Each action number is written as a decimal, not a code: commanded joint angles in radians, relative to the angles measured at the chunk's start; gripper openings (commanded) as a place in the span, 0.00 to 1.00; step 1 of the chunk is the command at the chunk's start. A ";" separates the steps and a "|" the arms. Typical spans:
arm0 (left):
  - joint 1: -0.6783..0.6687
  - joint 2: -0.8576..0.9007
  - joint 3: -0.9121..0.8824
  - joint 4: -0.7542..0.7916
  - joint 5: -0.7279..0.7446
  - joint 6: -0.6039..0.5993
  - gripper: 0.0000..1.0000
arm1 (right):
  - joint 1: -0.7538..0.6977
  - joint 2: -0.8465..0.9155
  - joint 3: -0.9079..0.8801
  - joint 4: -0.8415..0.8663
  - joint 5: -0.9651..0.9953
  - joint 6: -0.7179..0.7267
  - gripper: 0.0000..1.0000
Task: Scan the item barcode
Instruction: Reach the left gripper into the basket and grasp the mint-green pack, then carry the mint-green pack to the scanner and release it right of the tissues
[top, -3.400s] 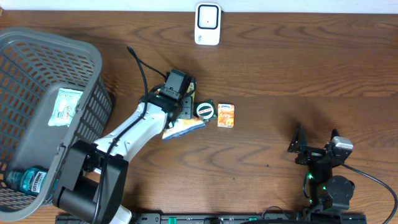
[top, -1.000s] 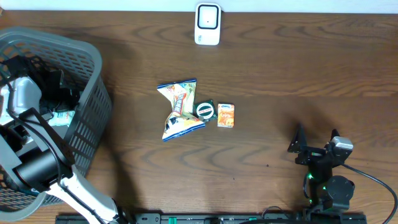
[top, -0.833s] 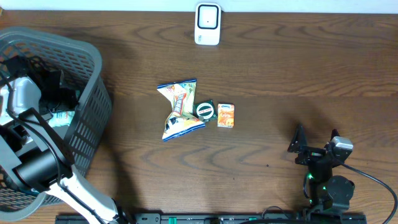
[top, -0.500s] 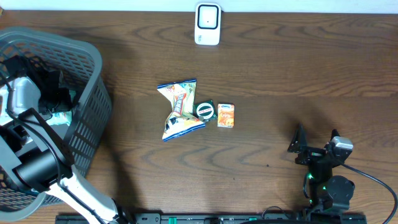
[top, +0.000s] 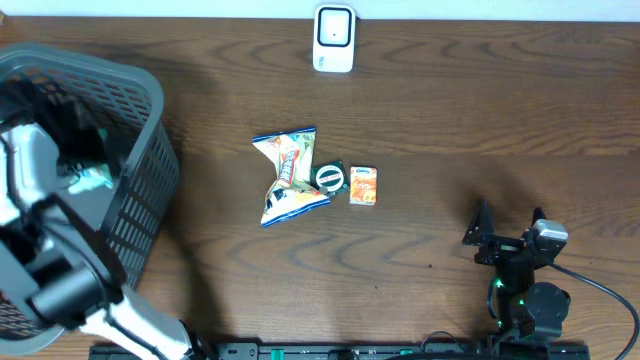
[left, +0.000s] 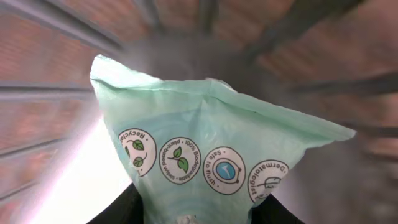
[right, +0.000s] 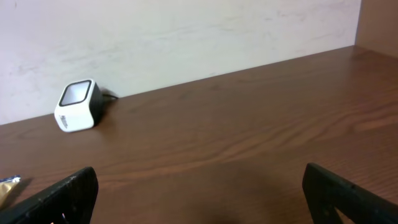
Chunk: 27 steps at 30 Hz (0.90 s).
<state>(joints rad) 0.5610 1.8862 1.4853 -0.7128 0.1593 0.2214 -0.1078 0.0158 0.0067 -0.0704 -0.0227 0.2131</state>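
My left gripper (left: 199, 216) is down inside the grey basket (top: 150, 100), shut on a mint-green pack of wipes (left: 211, 149). The pack fills the left wrist view, its row of round printed badges facing the camera, and the dark fingertips (left: 121, 208) press its lower end from both sides. From overhead the arm is blurred and the pack (top: 92, 180) shows as a pale green patch. The white barcode scanner (top: 333, 38) stands at the table's back edge, also in the right wrist view (right: 78, 104). My right gripper (right: 199, 193) rests open over bare table at the front right (top: 508, 230).
In the middle of the table lie a crumpled snack bag (top: 288, 175), a round green tin (top: 330, 177) and a small orange box (top: 363, 186). The basket's slatted walls (left: 292, 28) close in round the left gripper.
The left gripper has shut on the wipes pack inside the basket and is now moving, blurred in the overhead view. The right arm and the table items have not moved.
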 joint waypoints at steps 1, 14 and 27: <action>-0.001 -0.173 0.027 0.016 0.017 -0.155 0.34 | 0.005 -0.003 -0.001 -0.004 0.005 0.010 0.99; -0.101 -0.537 0.027 0.306 0.656 -0.528 0.34 | 0.005 -0.003 -0.001 -0.004 0.005 0.010 0.99; -0.753 -0.452 0.026 0.397 0.471 -0.566 0.34 | 0.005 -0.003 -0.001 -0.004 0.005 0.010 0.99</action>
<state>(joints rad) -0.0772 1.3865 1.4929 -0.3298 0.7174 -0.3336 -0.1078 0.0158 0.0067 -0.0704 -0.0223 0.2131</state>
